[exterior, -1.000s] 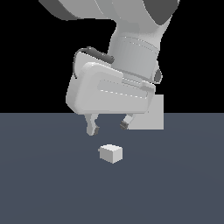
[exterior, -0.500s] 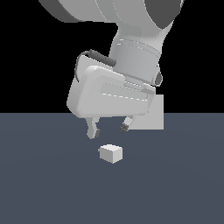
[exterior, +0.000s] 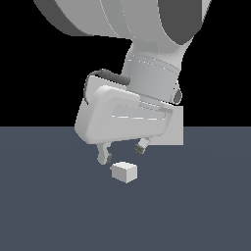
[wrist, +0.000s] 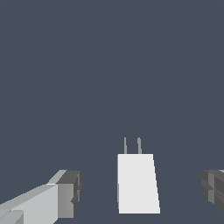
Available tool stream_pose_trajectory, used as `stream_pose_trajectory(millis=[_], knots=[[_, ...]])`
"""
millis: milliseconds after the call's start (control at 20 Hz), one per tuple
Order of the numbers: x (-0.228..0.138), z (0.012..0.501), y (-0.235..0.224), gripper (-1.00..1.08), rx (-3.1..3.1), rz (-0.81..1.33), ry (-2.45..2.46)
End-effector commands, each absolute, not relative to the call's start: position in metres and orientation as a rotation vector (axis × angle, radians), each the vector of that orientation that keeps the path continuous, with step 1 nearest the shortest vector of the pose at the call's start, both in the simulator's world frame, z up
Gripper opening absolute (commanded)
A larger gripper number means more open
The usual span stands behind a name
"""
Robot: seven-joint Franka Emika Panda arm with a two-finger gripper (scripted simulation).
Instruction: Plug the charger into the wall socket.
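The charger [exterior: 125,172] is a small off-white block lying on the dark floor. In the wrist view the charger [wrist: 137,183] shows two thin prongs [wrist: 132,145] pointing away from the camera. My gripper [exterior: 122,152] hangs just above it, open, with one fingertip on each side. The wrist view shows the gripper [wrist: 140,192] straddling the block, its fingers [wrist: 65,194] well apart from the block's sides. A light-grey panel, the wall socket [exterior: 176,130], stands behind my hand on the exterior view's right, mostly hidden. Its centre dots are not visible.
The dark blue-grey floor [exterior: 54,211] stretches all around the block, and a black background lies beyond it. My large white arm [exterior: 147,44] fills the upper part of the exterior view.
My hand has come down towards the charger, so the fingertips are closer to the block. The charger has not moved and the fingers stay apart.
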State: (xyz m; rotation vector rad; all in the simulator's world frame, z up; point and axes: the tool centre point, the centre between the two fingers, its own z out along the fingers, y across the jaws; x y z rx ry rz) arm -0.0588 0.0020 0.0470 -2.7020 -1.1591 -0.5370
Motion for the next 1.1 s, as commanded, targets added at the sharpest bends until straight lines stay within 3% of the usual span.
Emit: stream_pose_trajectory(millis=[0,500,550,1050], knots=[[-0.059,0.036,0.002,1.0,-2.702,-0.535,-1.159],[-0.059,0.011,0.002,1.0,-2.702,-0.535,-1.16],[-0.059,0.011,0.002,-1.0,-2.702,-0.535,-1.16],[-0.059,0.012,0.004,-1.0,-2.699,-0.535,-1.164]])
